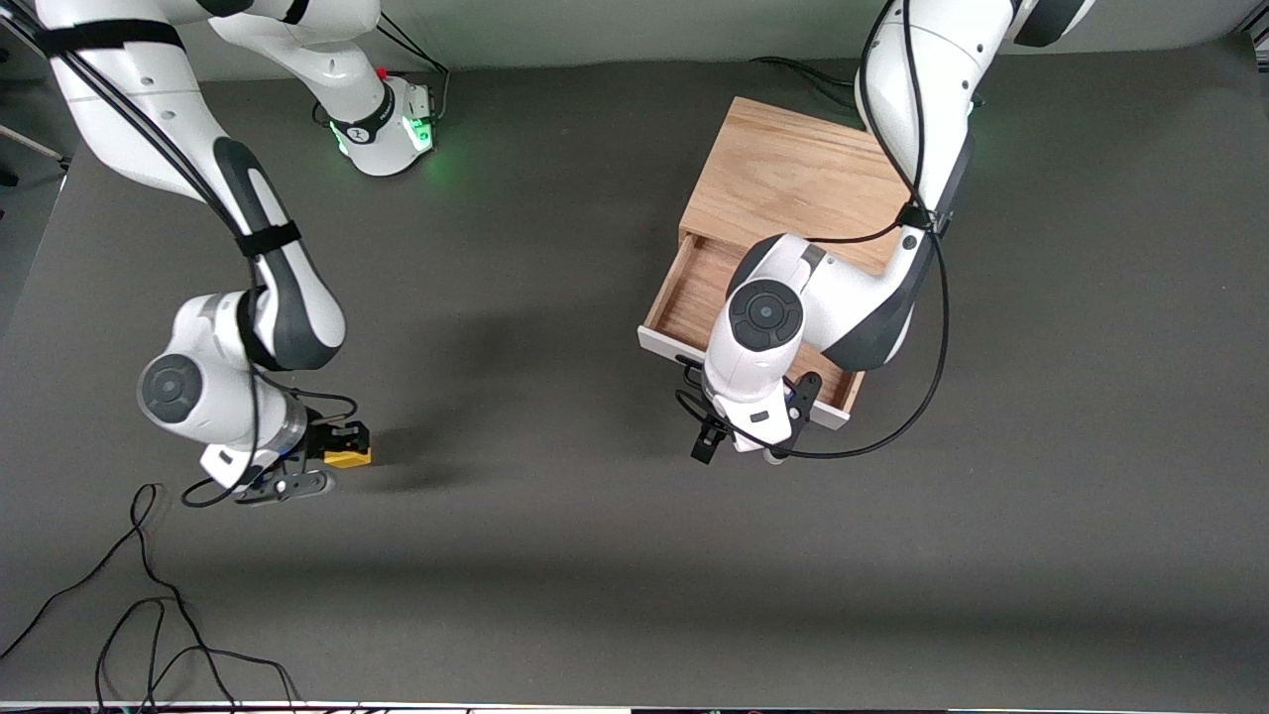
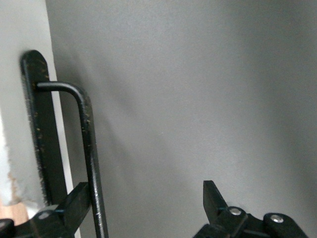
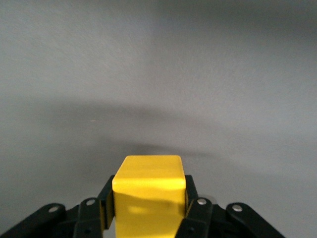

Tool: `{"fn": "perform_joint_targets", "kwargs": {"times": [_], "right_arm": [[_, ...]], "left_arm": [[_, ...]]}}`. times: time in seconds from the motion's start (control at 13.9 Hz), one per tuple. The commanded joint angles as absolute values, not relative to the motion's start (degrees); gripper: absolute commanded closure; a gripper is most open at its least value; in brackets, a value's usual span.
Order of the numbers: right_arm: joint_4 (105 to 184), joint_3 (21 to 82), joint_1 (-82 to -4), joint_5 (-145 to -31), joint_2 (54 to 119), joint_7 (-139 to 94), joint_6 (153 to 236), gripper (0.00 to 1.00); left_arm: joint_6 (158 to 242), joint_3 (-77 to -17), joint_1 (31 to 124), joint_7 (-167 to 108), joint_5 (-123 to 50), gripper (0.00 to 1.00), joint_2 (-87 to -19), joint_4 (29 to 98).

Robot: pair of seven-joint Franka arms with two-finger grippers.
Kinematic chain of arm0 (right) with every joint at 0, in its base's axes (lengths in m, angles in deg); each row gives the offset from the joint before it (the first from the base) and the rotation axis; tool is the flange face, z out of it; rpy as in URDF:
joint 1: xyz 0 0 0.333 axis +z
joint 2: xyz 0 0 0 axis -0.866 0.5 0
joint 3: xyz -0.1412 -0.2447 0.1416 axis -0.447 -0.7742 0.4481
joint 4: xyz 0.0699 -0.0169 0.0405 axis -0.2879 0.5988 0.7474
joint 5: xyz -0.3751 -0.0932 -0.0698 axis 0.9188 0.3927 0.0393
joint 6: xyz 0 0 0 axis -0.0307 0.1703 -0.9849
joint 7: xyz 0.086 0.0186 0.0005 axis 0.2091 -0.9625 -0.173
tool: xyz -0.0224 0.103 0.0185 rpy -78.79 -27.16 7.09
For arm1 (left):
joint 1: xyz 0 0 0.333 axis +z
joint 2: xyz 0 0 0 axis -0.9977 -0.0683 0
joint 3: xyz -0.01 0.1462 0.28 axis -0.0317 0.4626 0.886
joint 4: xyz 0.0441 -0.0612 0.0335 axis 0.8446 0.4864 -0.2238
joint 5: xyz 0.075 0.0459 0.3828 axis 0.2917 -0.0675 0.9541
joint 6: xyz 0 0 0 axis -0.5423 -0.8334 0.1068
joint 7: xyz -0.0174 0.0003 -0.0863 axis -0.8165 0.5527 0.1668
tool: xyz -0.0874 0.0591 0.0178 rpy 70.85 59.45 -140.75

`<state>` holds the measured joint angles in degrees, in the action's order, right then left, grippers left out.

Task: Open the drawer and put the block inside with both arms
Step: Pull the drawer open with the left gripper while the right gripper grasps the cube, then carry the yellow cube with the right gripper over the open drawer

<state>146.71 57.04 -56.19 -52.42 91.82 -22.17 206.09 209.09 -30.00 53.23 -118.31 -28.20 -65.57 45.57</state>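
Holding the block (image 1: 349, 457) between its fingers, right gripper (image 1: 332, 448) over the bare mat (image 1: 555, 555), toward the right arm's end of the bench and closer to the front edge than the drawer. In the right wrist view, yellow cube (image 3: 148, 191) pinched on both side faces by black pads (image 3: 194, 210); probably lifted a little off the mat, though hard to confirm from above.

Farther up the bench, toward the left arm's end: drawer (image 1: 694, 297) already pulled out of the oak cabinet (image 1: 783, 178), wooden floor showing. Left gripper (image 1: 758, 421) just in front of the white front panel (image 1: 662, 344), fingers spread, bar handle (image 2: 91, 173) beside one finger (image 2: 74, 201) but not clamped.

Key relation for the coming move: open tray well apart from the block, across the mat toward the left arm's end and slightly farther from the front edge. Block closer to the right arm; left wrist partly over the tray, possibly in the way.
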Motion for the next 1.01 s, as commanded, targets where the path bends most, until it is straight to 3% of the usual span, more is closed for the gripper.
{"fn": "perform_joint_targets", "kwargs": {"times": [0.0, 0.36, 0.93], "right_arm": [[137.0, 57.2, -55.0, -52.0, 91.4, -24.3, 194.2, 0.76], [125.1, 60.6, -52.3, -52.0, 91.4, -33.1, 181.5, 0.76], [115.3, 82.9, -51.8, -52.0, 96.1, -73.1, 179.1, 0.76]], "left_arm": [[209.8, -29.1, 52.9, -119.2, -27.1, 0.0, -66.6, 42.3], [207.7, -25.8, 54.2, -116.6, -25.6, 0.0, -64.3, 38.3], [185.3, -25.9, 67.5, -74.3, -29.2, 0.0, -50.3, 40.1]]}}
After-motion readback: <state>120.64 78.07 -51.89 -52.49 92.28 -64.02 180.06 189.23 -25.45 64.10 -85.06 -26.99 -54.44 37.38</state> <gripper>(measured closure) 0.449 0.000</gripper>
